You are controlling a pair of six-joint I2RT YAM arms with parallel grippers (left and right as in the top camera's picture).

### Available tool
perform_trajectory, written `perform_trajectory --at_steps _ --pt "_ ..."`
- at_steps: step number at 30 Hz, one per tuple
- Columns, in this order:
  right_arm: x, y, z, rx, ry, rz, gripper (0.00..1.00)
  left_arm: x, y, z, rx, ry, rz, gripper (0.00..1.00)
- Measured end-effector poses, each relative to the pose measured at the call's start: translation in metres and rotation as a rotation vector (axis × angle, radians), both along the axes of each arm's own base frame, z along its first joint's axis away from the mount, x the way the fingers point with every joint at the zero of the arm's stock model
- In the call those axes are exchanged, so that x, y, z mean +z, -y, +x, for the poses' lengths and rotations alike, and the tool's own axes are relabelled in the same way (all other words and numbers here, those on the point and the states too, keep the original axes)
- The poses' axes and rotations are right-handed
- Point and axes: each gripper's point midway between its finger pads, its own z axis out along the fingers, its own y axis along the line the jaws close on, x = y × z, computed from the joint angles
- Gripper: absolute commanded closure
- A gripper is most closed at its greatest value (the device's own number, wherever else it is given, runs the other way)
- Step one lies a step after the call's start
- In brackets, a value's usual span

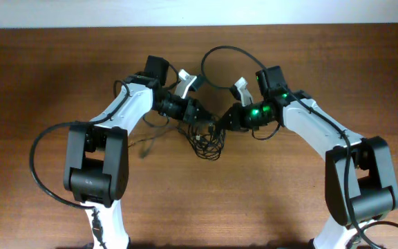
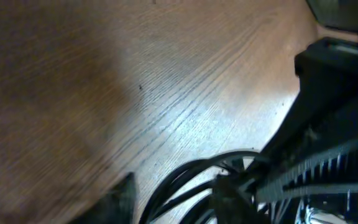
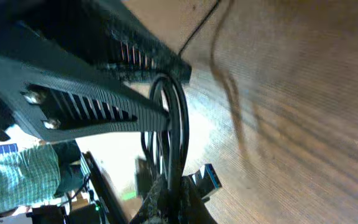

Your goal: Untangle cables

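Cables [image 1: 207, 142]: black tangle, held up above mid-table [image 1: 47, 69] between both arms. Loops are clamped in the closed jaws of the right gripper [image 1: 220, 125]. Left gripper [image 1: 200, 117]: jaws held apart, strands seen between them.

No words, numbers, brands or signs can be read in any of the views; nothing here is sharp enough to show letters.
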Motion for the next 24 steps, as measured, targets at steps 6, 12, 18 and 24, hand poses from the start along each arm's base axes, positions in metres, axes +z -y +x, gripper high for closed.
perform_trajectory --at_steps 6,12,18,24 --pt "0.005 0.025 0.016 -0.070 -0.008 0.037 0.96 0.009 0.006 -0.005 -0.038 0.006 -0.066 0.61" --pt "0.015 0.019 0.014 -0.046 -0.012 0.099 0.96 0.013 0.009 -0.009 -0.079 0.031 -0.097 0.52" --pt "0.019 0.016 0.013 -0.032 -0.009 0.127 0.96 0.005 0.016 -0.015 -0.108 0.046 -0.040 0.53" --pt "0.026 0.013 0.012 -0.017 -0.004 0.169 0.96 -0.007 0.024 -0.021 -0.140 0.065 0.047 0.94"
